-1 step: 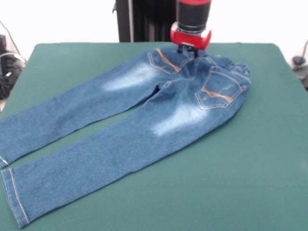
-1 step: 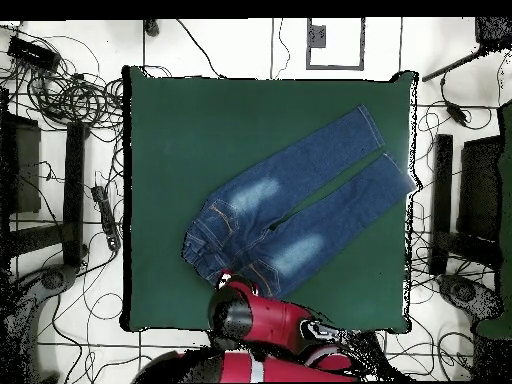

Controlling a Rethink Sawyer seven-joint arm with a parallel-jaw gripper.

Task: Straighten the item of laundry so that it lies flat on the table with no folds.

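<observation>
The green tabletop (image 1: 269,159) filled most of the front view. The jeans (image 1: 120,130) lay back-side up across it, both legs stretched out toward one corner, the waistband toward the far edge, with faded patches on the seat and thighs and some bunching at the waist. The red and black arm (image 2: 270,325) reached down to the waistband. Its fingers (image 1: 188,49) met the cloth there; whether they pinched it I could not tell.
</observation>
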